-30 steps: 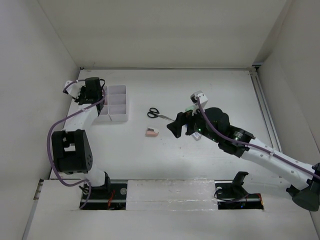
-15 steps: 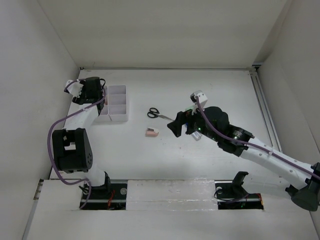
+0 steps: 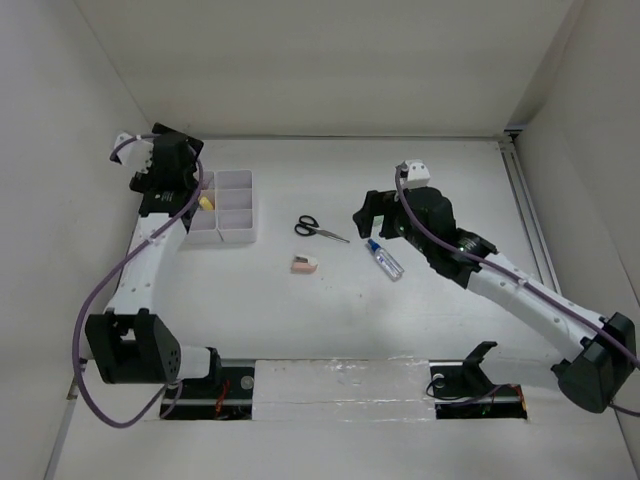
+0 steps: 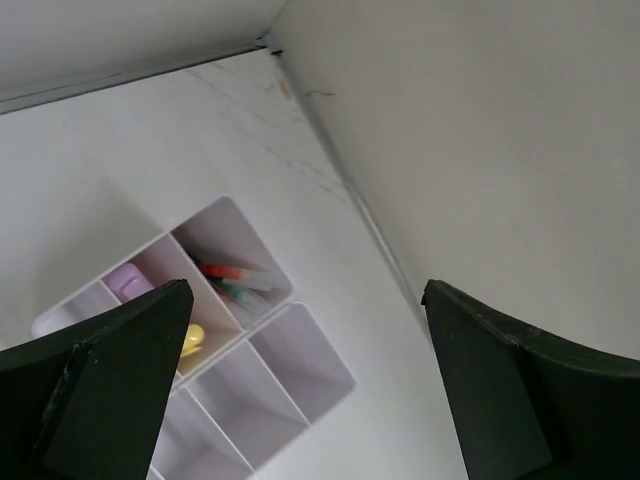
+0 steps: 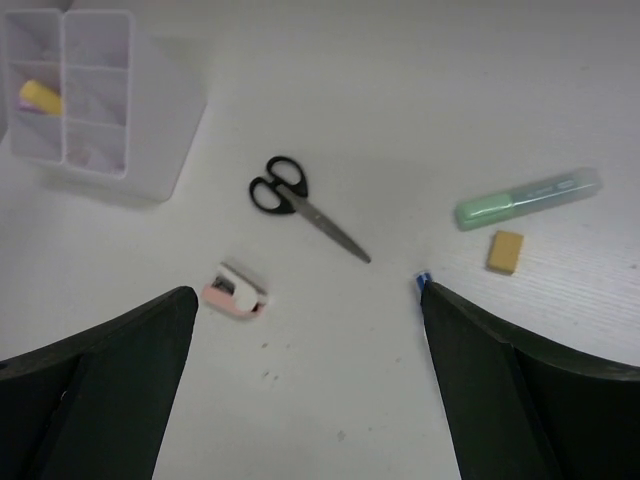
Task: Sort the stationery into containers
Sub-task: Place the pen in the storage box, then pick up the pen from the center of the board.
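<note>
Sorting looks roughly half done, judging from the layout: white organiser tray (image 3: 236, 237) at the left of the counter (image 3: 420, 330) holds a yellow highlighter (image 4: 192, 338), a purple highlighter (image 4: 127, 282) (only its end shows) and red-tipped pens (image 4: 232, 278), the highlighters sharing one compartment, the pens in another; other cells look bare. Loose on the counter, well apart from the tray: scissors (image 5: 298, 206), pink-white mini stapler, green highlighter (image 5: 527, 198), blue-capped tube (image 3: 385, 258), plus a small tan block (image 5: 505, 251) just beside the green one. Left hand (image 4: 307, 300) sits high above the tray, fingers spread wide, nothing between them. Right hand (image 5: 307, 298) hovers over the loose items, likewise released and empty. Tray is thin glossy moulded plastic with square cells. Scissors have black loop handles and slim metal blades. Stapler is blocky and matte, tube clear and cylindrical, highlighters smooth-barrelled.
</note>
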